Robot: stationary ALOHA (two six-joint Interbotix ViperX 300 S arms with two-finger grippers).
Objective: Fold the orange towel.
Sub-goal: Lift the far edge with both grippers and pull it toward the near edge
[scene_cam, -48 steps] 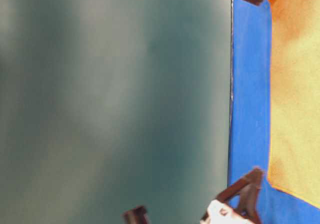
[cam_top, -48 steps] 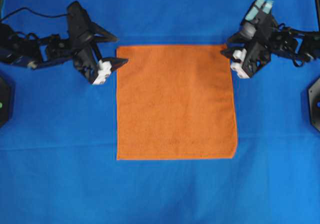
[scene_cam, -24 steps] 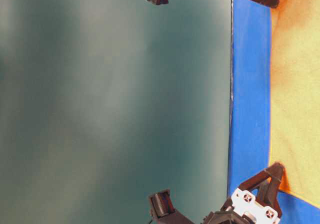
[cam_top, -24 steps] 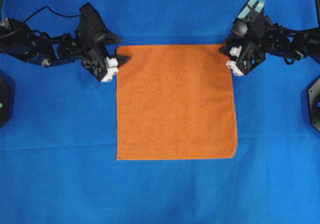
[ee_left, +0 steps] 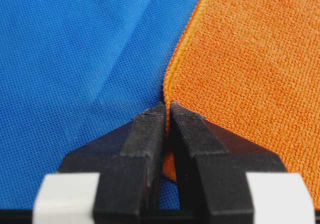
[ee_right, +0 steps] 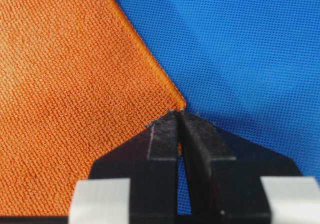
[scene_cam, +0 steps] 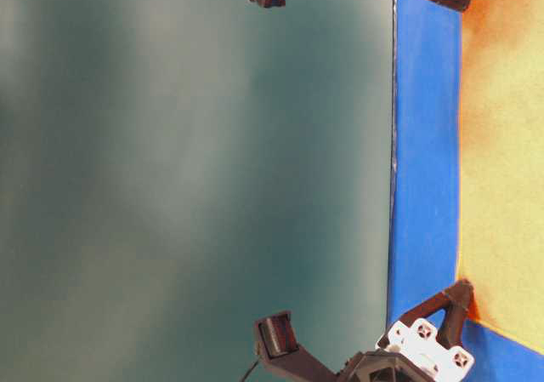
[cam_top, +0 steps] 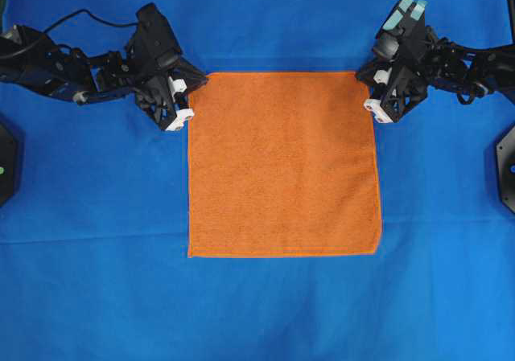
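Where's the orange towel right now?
In the overhead view the orange towel lies flat mid-table on the blue cloth, each far corner pinched by a tool.

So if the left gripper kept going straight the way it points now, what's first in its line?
The orange towel itself: the left gripper is shut on its corner and points across the cloth. Beyond the towel only the blue cloth surface shows.

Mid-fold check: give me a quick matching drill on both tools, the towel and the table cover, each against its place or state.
1 left tool
2 right tool
3 orange towel
4 blue cloth

A lies flat, unfolded
B shut on the towel's far left corner
C covers the table
D shut on the towel's far right corner

Pairs: 1-B, 2-D, 3-A, 4-C
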